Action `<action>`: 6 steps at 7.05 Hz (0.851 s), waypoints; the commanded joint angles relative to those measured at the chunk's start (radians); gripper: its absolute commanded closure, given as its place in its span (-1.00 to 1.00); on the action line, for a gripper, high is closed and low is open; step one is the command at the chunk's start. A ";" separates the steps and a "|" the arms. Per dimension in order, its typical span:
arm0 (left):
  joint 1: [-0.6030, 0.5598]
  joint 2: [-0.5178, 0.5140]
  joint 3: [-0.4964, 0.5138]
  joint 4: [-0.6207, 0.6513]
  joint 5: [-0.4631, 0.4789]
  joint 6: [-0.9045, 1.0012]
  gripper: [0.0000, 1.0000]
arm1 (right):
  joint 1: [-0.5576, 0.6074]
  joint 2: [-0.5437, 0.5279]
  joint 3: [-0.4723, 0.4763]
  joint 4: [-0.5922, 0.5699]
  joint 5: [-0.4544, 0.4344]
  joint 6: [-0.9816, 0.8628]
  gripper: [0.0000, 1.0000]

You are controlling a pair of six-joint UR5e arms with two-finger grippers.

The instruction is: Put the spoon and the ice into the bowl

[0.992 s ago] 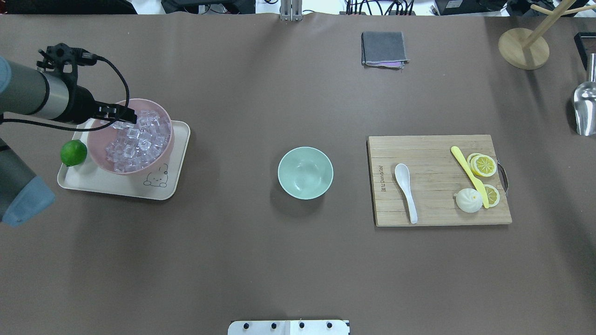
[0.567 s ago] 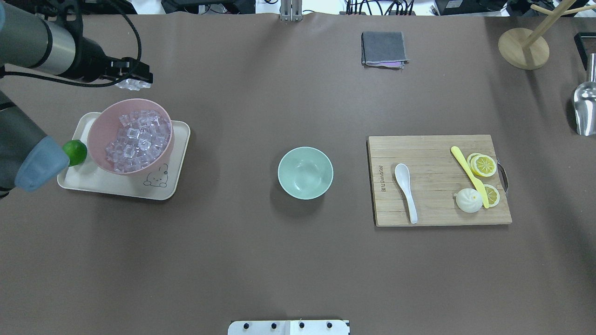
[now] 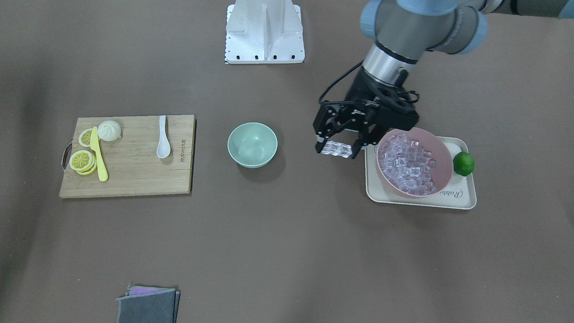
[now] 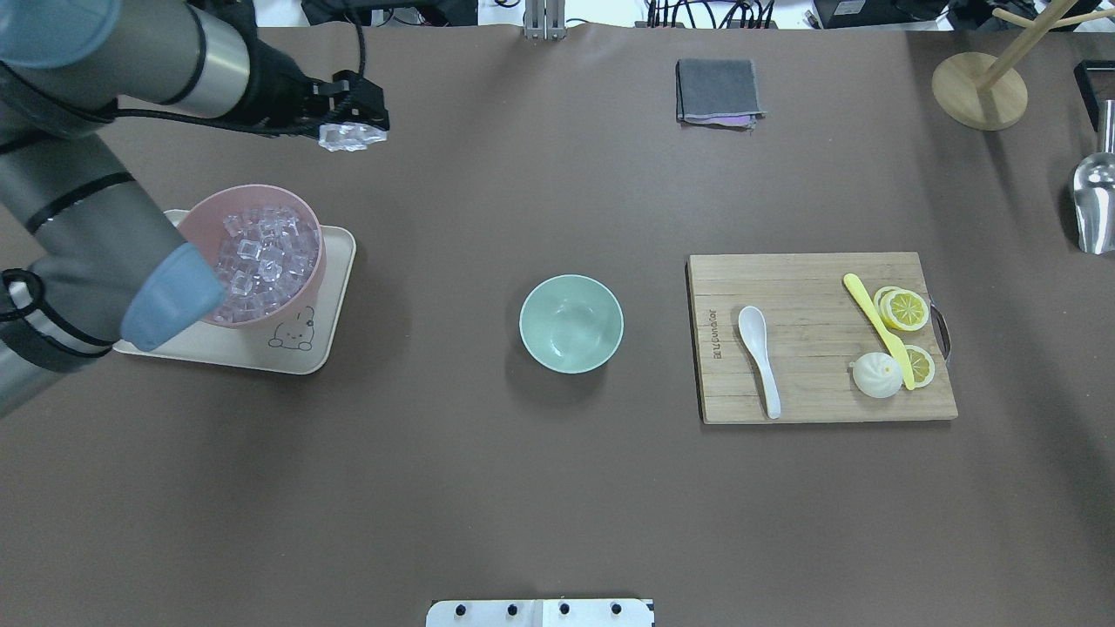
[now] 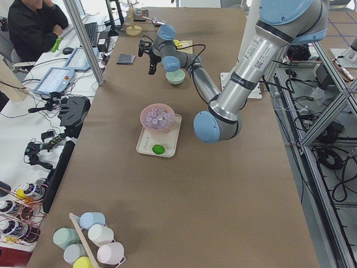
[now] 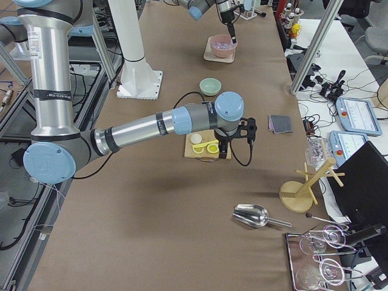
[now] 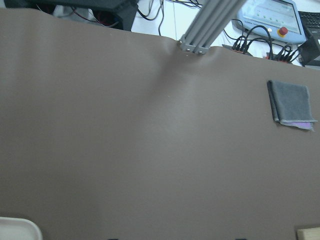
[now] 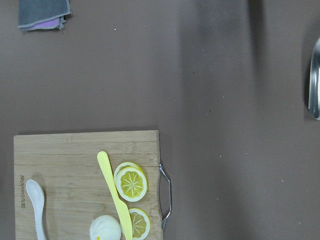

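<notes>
Fingers (image 3: 319, 143) of the left gripper (image 3: 337, 147) pinch ice (image 3: 335, 149), held high between pink bowl (image 3: 445, 177) and bowl (image 3: 252, 144) to clear the rim; the right gripper (image 6: 250, 132) is open and empty.

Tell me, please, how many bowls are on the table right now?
2. The mint-green bowl stands empty near the table's middle; the pink bowl, full of ice, sits on the cream tray on the robot's left side. No other seems hidden.
</notes>
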 commanded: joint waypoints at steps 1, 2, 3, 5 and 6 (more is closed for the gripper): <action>0.163 -0.078 0.055 0.001 0.180 -0.097 1.00 | -0.119 0.005 0.110 0.001 -0.157 0.210 -1.00; 0.218 -0.113 0.090 0.001 0.241 -0.114 1.00 | -0.197 0.043 0.151 0.001 -0.165 0.330 -1.00; 0.263 -0.153 0.153 -0.004 0.316 -0.121 1.00 | -0.266 0.074 0.152 0.001 -0.181 0.392 -1.00; 0.292 -0.190 0.239 -0.008 0.349 -0.148 1.00 | -0.378 0.097 0.152 0.002 -0.254 0.455 -1.00; 0.296 -0.189 0.272 -0.010 0.369 -0.147 1.00 | -0.431 0.119 0.154 0.005 -0.276 0.507 -1.00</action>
